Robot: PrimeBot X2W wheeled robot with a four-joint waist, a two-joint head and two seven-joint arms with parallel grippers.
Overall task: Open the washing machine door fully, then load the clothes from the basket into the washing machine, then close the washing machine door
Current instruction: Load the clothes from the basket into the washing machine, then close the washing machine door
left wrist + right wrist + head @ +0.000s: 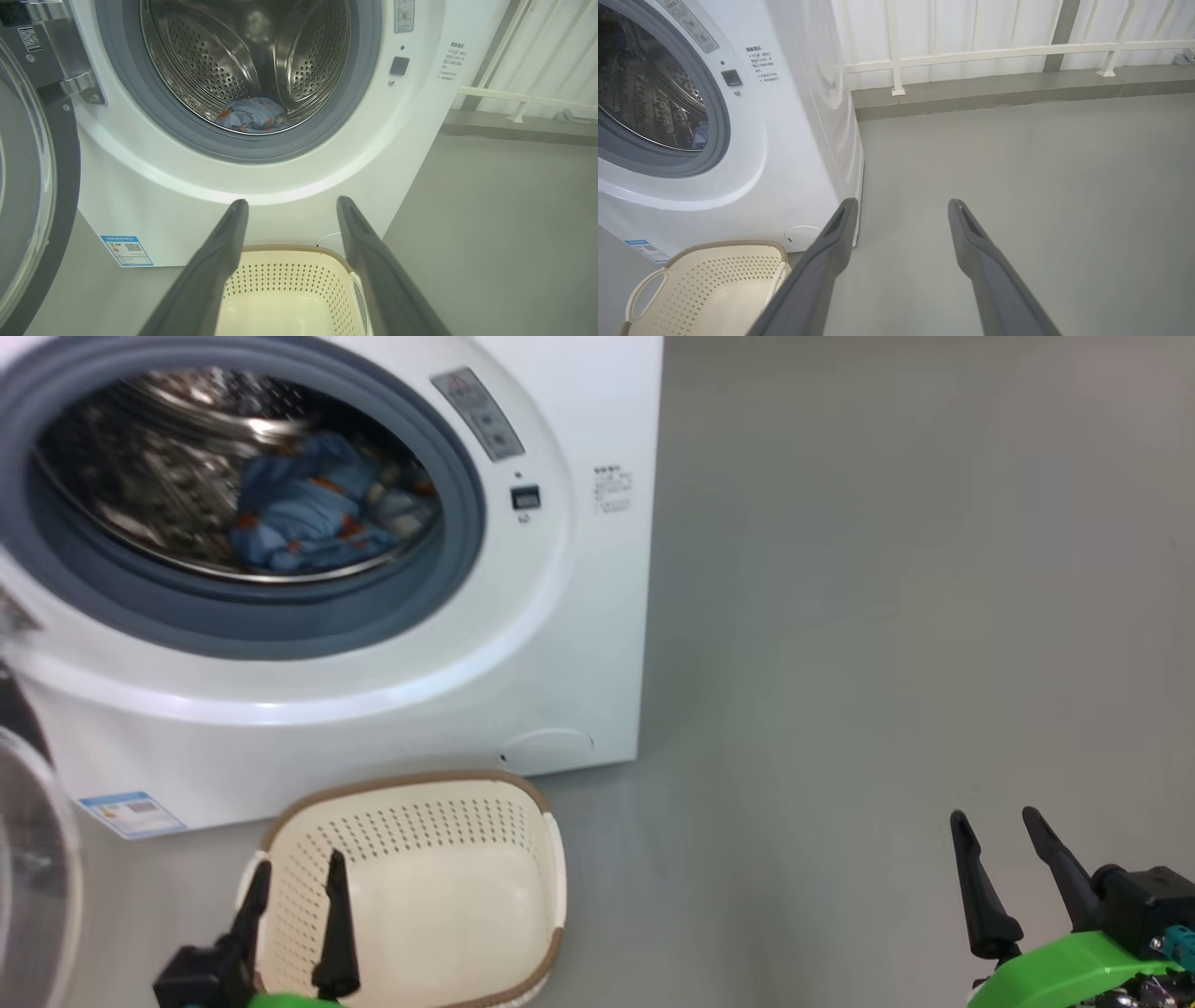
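Note:
The white washing machine [560, 616] stands with its door [32, 186] swung open at the left. Light blue clothes [313, 513] lie inside the steel drum, also seen as clothes [252, 114] in the left wrist view. The cream basket [420, 887] sits on the floor in front of the machine, nothing showing inside it. My left gripper [294, 873] hangs open over the basket's near left side, with nothing between its fingers. Off to the right, my right gripper [999, 826] stands open above bare floor, holding nothing.
Grey floor [887, 663] spreads to the right of the machine. A white railing [1017, 51] on a low kerb runs along the back in the right wrist view. The door's edge [37, 859] juts in at the head view's lower left.

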